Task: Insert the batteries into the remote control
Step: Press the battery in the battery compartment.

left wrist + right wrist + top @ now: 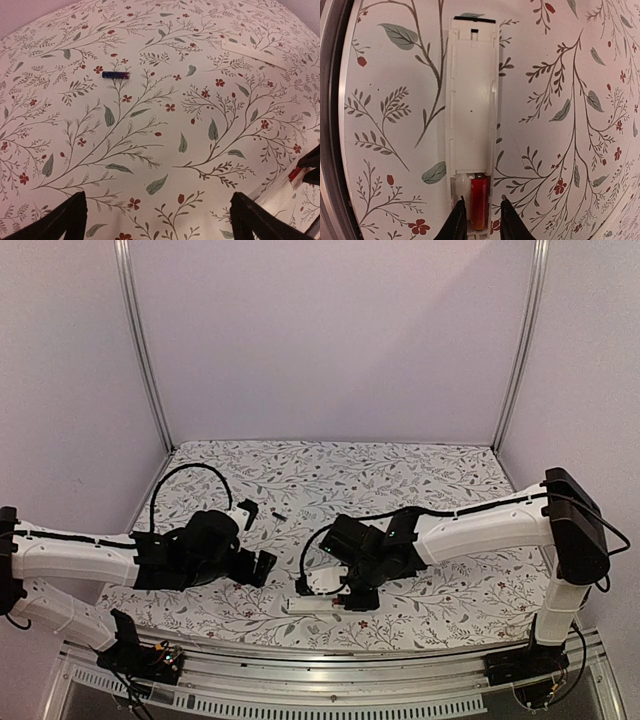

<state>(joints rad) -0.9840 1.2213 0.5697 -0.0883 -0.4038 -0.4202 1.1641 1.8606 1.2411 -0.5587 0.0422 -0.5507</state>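
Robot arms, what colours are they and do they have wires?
The left arm and right arm have smooth white tube-shaped shells with black joints. The left end effector and right end effector are black, each with two pointed fingers. Thin black cables loop along both arms.

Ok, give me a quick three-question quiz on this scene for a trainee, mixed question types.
1. True or false: the red-orange battery lies in the remote control's open compartment, between the fingers of the right gripper.
2. Where is the dark battery? A) inside the remote control B) loose on the floral cloth C) standing upright on the remote control
3. Fill in: the left gripper is wide ____, holding nothing.
Key: 1 true; 2 B; 3 open.
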